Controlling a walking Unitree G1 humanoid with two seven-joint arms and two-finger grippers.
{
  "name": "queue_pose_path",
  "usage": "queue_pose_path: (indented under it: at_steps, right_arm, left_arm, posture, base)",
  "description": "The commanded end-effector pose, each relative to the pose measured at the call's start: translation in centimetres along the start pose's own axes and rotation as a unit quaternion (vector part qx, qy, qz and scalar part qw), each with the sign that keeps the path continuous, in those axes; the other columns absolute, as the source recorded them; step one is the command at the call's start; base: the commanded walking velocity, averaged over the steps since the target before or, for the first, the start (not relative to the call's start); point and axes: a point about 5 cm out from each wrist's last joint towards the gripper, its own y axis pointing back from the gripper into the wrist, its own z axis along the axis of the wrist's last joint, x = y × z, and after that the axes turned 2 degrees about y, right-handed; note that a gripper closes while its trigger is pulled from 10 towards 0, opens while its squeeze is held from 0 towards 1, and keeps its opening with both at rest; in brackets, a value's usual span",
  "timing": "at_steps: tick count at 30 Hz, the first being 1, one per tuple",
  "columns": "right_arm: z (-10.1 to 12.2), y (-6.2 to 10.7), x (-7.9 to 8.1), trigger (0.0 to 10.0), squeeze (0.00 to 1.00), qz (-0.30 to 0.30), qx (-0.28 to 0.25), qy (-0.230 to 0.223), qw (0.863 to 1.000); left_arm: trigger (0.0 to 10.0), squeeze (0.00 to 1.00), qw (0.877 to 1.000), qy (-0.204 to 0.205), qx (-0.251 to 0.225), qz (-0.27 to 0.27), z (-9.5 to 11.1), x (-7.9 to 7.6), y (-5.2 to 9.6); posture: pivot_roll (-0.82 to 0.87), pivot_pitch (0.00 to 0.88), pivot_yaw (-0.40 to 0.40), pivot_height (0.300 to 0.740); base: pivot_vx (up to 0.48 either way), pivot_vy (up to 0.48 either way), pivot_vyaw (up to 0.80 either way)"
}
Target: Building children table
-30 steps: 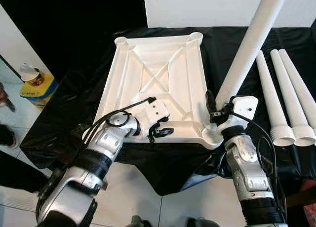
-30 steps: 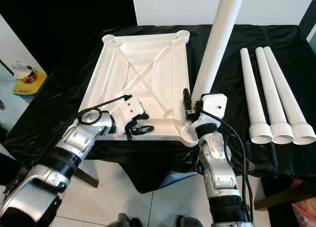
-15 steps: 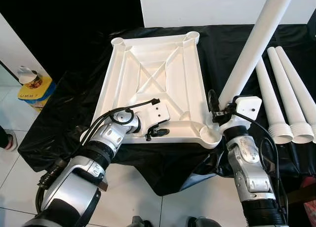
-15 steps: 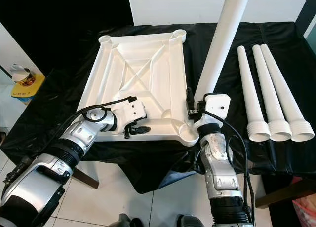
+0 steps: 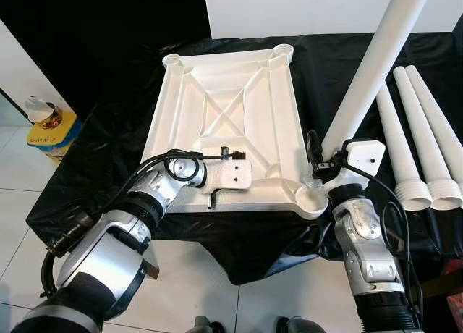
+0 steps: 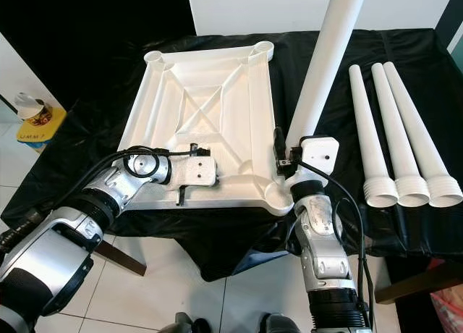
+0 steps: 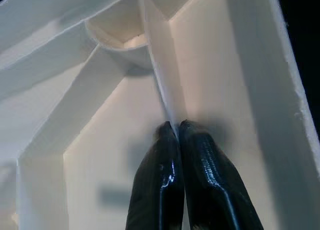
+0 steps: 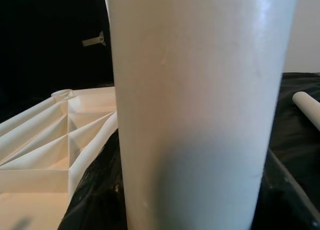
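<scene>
The upturned tabletop (image 5: 231, 123) lies on the black cloth (image 5: 101, 152). The raised table leg (image 5: 369, 72) may miss the near right corner socket (image 5: 312, 200) if it tilts. The right gripper (image 6: 283, 159) clamps the leg; the left gripper (image 7: 181, 135), fingers together, presses a rib.

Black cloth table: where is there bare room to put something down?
Bare cloth lies left of the tabletop, and a strip runs between the held leg and the three spare legs. The right gripper crowds the near corner.
</scene>
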Motion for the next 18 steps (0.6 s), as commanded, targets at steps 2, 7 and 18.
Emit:
queue_pose_path:
  at_steps: [2,7,18]
  right_arm:
    - [0.0,0.0,0.3,10.0,0.00,0.003,0.000,-0.001,1.000]
    - [0.0,0.0,0.3,10.0,0.00,0.003,-0.001,0.000,1.000]
    - [0.0,0.1,0.4,10.0,0.00,-0.001,-0.001,-0.002,1.000]
  left_arm:
    - [0.0,0.00,0.995,-0.061,-0.013,0.083,0.9,1.1,0.0]
    - [4.5,0.00,0.990,-0.089,-0.001,0.113,0.8,1.7,0.1]
    - [10.0,1.00,0.949,0.134,-0.073,0.277,-0.4,5.6,3.6]
  posture:
    - [-0.14,0.146,0.105,0.740]
    - [-0.14,0.149,0.108,0.740]
    - [-0.13,0.146,0.111,0.740]
  base:
    - [0.000,0.000,0.00]
    - [0.000,0.000,0.00]
    - [0.000,0.000,0.00]
